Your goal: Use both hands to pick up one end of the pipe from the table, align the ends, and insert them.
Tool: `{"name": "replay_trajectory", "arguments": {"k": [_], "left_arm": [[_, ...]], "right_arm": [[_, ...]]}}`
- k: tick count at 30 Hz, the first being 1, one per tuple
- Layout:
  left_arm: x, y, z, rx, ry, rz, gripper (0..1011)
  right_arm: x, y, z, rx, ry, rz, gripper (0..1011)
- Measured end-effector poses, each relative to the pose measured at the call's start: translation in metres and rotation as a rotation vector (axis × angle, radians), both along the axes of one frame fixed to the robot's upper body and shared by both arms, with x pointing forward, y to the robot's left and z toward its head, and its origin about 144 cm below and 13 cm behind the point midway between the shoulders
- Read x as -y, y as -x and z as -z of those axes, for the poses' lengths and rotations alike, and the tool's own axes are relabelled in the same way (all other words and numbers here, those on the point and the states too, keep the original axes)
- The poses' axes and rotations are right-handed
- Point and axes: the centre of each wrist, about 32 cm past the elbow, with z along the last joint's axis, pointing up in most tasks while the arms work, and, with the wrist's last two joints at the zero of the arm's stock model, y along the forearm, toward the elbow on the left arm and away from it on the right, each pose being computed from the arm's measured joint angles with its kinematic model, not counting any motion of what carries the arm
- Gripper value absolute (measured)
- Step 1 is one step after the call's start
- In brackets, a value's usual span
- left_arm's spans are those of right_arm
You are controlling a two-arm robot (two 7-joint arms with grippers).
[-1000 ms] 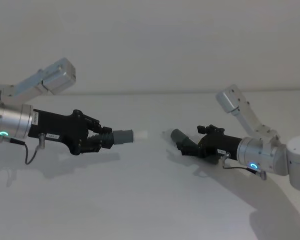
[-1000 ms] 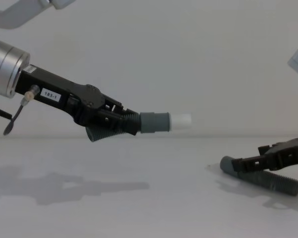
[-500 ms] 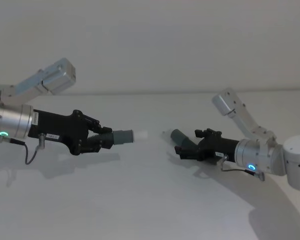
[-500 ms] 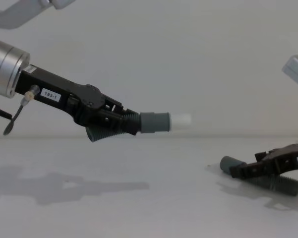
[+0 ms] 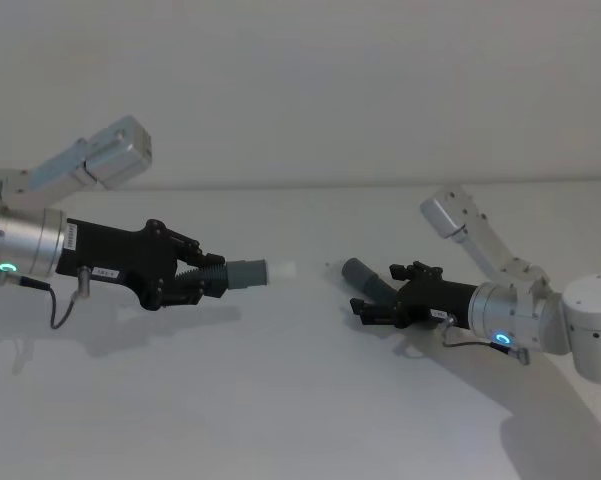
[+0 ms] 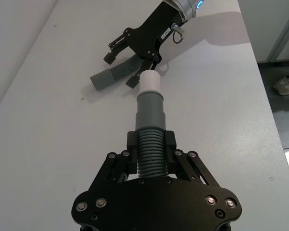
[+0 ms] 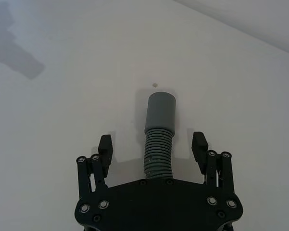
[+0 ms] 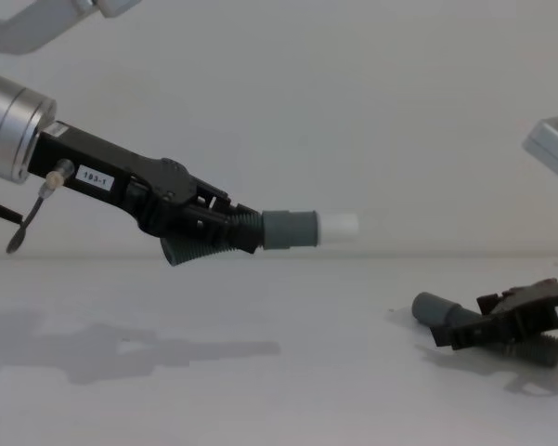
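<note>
Pipe (image 6: 149,103) — left end effector (image 6: 150,143) clamping, right (image 7: 152,142) spread

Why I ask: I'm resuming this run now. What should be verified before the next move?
1. Left gripper shut on the white-tipped piece, off the table: ok.
2. Right gripper open, fingers either side of the socket piece: ok.
3. Socket piece gripped: not ok; it lies on the table.
4. Socket cuff level with the white tip: not ok; it sits lower.
5. Socket bore unblocked: cannot tell.
</note>
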Motion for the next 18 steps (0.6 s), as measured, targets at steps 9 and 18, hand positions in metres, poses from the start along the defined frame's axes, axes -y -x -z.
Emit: {"name": "replay_trajectory", "arguments": {"k": [9, 18], "left_arm": [[0.0000, 0.0000, 0.0000, 0.000, 0.000, 0.000, 292], [0.0000, 0.0000, 0.0000, 0.000, 0.000, 0.000, 293]], "right_arm": [[0.0000, -0.0007, 0.0017, 0.003, 0.005, -0.003, 881], [0.0002, -0.0009, 0.0028, 0.005, 0.008, -0.004, 612]]}}
